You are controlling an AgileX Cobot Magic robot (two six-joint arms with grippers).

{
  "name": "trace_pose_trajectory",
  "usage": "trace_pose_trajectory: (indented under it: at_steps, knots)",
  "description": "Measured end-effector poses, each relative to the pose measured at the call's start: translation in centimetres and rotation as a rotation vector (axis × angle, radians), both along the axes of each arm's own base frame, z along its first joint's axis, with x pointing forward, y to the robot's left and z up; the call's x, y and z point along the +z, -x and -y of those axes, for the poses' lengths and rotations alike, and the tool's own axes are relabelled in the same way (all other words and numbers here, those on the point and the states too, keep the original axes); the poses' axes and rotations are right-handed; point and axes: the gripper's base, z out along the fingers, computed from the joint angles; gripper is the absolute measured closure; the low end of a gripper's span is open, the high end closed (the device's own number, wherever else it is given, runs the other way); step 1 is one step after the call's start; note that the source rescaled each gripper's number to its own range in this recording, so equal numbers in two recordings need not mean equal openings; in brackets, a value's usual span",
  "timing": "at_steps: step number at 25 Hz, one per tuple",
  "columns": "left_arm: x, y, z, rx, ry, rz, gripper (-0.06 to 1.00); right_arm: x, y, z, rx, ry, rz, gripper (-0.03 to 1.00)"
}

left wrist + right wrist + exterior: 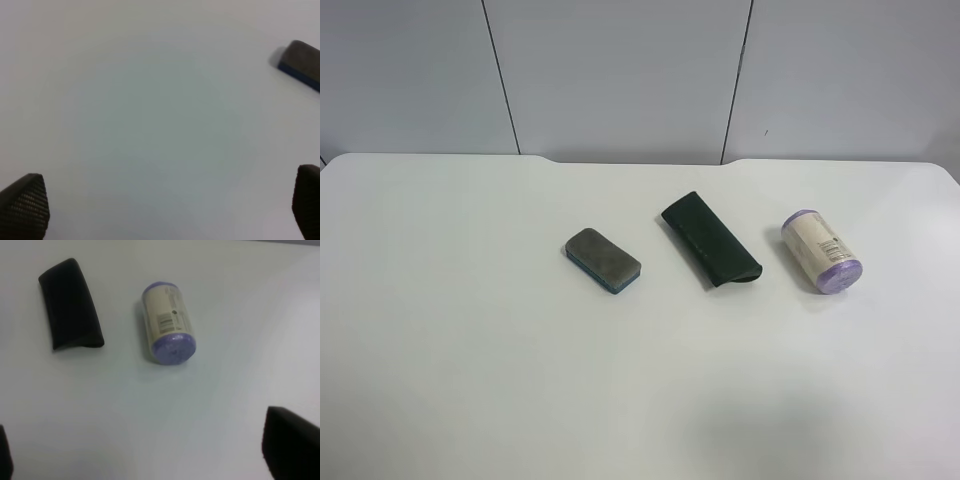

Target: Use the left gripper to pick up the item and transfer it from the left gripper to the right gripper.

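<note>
Both tools seemingly wide apart, empty, above table.

Black wedge-shaped fingertips with fine dotted texture on the left pincer; plain black on the right pincer.

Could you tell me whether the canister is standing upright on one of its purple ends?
No, the canister lies on its side on the table, with one purple end facing the exterior high camera.
</note>
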Motion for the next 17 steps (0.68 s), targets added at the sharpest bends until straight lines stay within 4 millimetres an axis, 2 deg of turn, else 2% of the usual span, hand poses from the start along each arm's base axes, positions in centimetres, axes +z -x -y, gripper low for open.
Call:
trace_pose_trajectory:
  at_steps: [17]
  knots:
    - [0.0,0.0,0.01,0.012,0.0,0.0,-0.04,0.0,0.0,0.0,0.0,0.0,0.0,-0.03]
